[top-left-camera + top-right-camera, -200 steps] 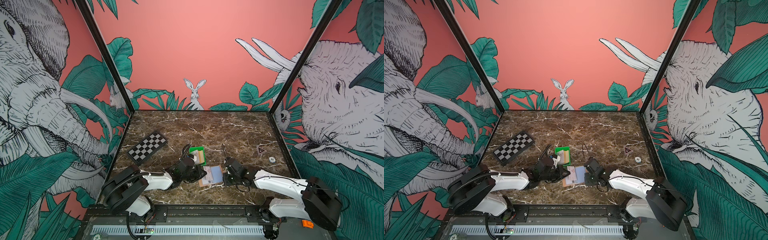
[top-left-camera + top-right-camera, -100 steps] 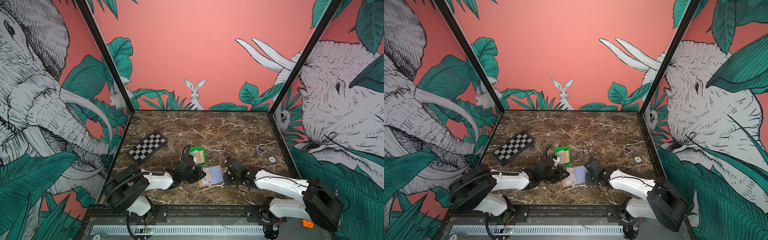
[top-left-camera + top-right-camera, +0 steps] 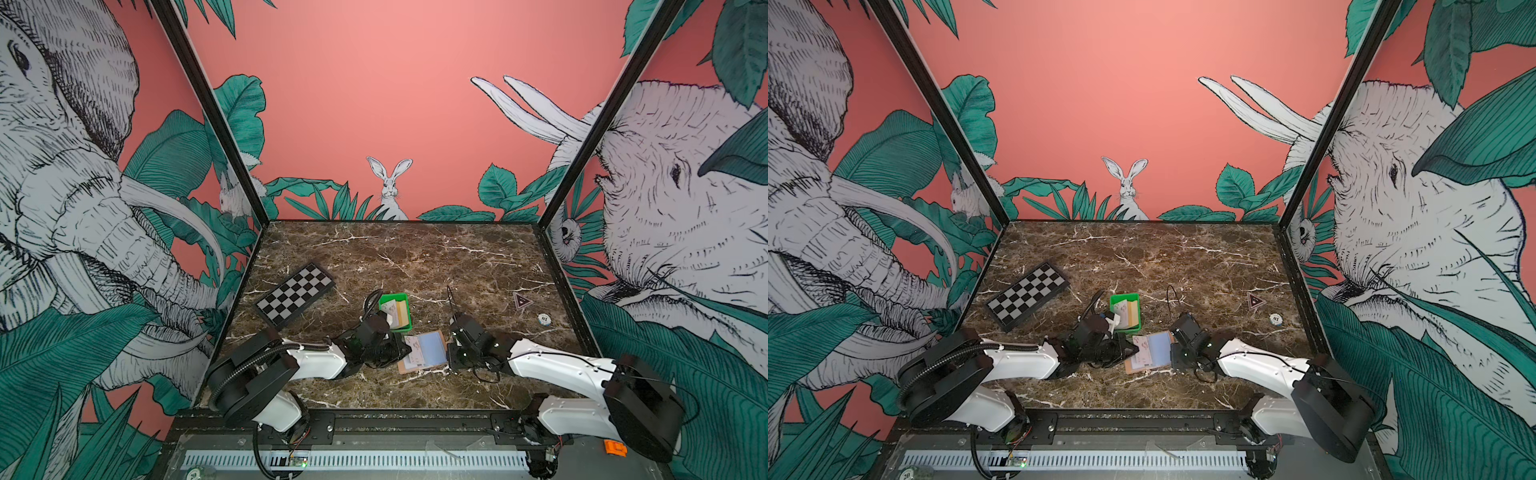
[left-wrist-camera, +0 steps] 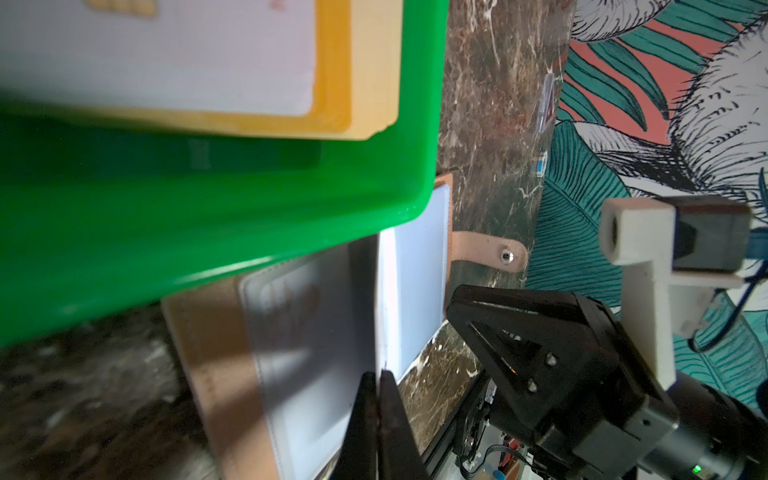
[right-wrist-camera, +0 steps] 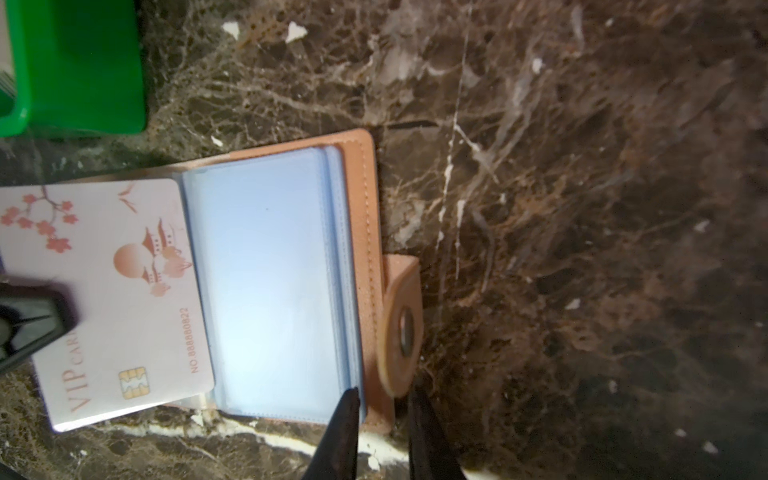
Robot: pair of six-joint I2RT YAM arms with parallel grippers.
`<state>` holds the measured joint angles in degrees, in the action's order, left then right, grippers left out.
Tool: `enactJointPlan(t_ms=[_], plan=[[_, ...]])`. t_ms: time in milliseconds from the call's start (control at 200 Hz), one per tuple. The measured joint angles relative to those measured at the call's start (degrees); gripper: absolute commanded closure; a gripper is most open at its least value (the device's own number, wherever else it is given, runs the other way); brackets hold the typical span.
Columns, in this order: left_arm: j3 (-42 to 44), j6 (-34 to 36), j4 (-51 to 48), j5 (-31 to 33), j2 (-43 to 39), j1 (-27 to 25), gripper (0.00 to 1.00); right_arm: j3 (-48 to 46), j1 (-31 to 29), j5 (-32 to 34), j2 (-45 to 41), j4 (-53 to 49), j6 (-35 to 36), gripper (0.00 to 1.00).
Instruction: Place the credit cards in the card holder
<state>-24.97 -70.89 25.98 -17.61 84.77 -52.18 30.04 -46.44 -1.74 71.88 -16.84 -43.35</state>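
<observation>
Top views both show the two arms stretched low over the table's near edge, tips meeting at the holder. Left gripper is squeezed tight on the edge of a white card, which is held tilted above the holder's left half. Right gripper is a bit apart, straddling the holder's right edge by the snap tab. Holder's lying open, long axis running left-right. More cards sit in the green tray just behind.

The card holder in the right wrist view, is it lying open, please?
Yes, the card holder lies open on the marble, its pale blue sleeves exposed and its snap tab unfastened.
</observation>
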Motion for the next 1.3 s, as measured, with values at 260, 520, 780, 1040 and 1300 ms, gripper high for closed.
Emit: enactJointPlan(t_ms=[260,520,780,1040,1300], plan=[[-0.1,0.0,2.5,-0.6,2.2,0.0,1.0,-0.1,0.0,-0.7,0.8,0.6,0.0,0.78],[-0.2,-0.3,4.5,-1.3,3.5,0.0,1.0,-0.5,0.0,-0.7,1.0,1.5,0.0,0.79],[-0.2,-1.6,7.0,-2.1,5.0,0.2,1.0,-0.5,0.0,-0.7,1.1,1.6,0.0,0.79],[-0.2,-2.1,8.3,-2.6,5.7,0.2,1.0,-0.5,0.0,-0.7,1.1,1.6,0.0,0.79],[-0.2,-2.3,8.7,-2.6,6.0,0.2,1.0,-0.5,0.0,-0.7,1.1,1.6,0.0,0.79]])
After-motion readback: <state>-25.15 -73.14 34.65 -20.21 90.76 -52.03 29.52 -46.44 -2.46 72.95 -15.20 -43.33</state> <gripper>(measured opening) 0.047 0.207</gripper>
